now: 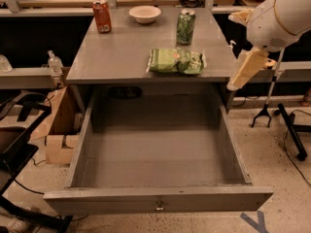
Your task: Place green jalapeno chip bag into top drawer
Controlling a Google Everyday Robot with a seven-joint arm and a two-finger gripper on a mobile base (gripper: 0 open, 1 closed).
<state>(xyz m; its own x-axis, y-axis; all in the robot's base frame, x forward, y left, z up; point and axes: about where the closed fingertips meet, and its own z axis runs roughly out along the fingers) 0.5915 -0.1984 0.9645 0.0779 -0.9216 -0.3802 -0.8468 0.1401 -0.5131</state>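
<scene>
The green jalapeno chip bag [176,61] lies flat on the grey table top [116,52], near its front edge, right of centre. The top drawer [156,199] is pulled wide open below the table, and nothing lies inside it. My gripper [247,70] hangs at the right of the table, beside its front right corner and well above the top. It points down and to the left, is apart from the bag, and holds nothing that I can see.
An upright green can [185,26] stands behind the bag. A red can [101,16] and a white bowl [145,14] stand at the back of the table. Cardboard boxes [58,140] sit at the left, and a black stand [272,110] and cables lie on the floor at the right.
</scene>
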